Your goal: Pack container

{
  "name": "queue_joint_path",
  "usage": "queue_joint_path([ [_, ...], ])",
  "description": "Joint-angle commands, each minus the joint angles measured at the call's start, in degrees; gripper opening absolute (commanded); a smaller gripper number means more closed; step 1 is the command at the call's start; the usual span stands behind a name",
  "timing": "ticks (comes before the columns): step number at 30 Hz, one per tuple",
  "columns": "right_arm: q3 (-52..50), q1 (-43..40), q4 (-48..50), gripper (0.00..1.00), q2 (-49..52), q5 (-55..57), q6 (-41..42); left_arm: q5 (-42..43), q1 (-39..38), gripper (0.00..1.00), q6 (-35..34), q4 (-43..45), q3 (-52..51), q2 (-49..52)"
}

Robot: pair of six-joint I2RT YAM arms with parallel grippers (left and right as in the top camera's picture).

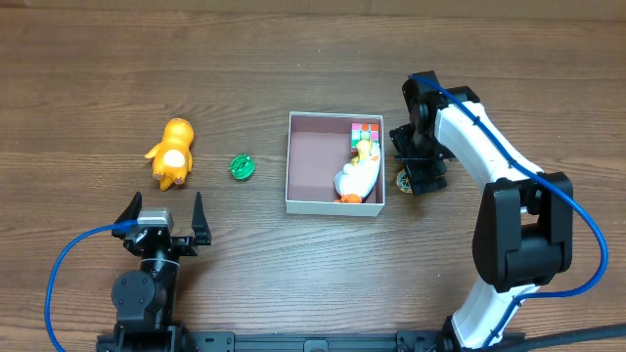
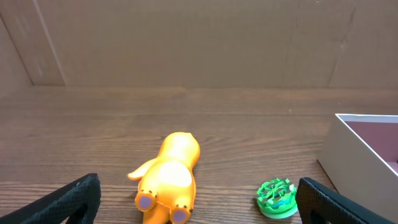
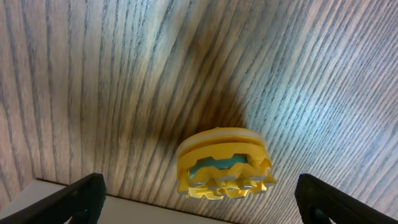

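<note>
The container point(image 1: 313, 156), a white-walled square box with a dull pink inside, sits mid-table and holds a white duck toy point(image 1: 357, 178) and a colourful cube point(image 1: 367, 130). Just right of it lies a yellow gear-like disc point(image 3: 224, 163), partly hidden overhead point(image 1: 403, 180). My right gripper point(image 1: 421, 166) hangs open over the disc, its fingers wide on either side and not touching it point(image 3: 199, 200). An orange animal toy point(image 1: 173, 152) and a green disc point(image 1: 242, 167) lie left of the container. My left gripper point(image 1: 163, 210) stands open near the front edge, empty point(image 2: 199, 202).
In the left wrist view the orange toy point(image 2: 166, 180) and green disc point(image 2: 277, 198) lie just ahead of the fingers, with the container's white wall point(image 2: 351, 158) at the right. The container's side wall shows beside the right gripper.
</note>
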Motion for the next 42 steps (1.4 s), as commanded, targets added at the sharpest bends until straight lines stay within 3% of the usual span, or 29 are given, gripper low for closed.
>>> queue_joint_path([
  [1,-0.37,-0.85,0.31,1.00,1.20,-1.25,0.22,-0.35,0.33,1.00,1.31,-0.07,-0.17,-0.39],
  [42,-5.25,-1.51,5.51,1.00,2.49,-3.34,-8.61,-0.35,0.33,1.00,1.31,-0.07,-0.17,-0.39],
])
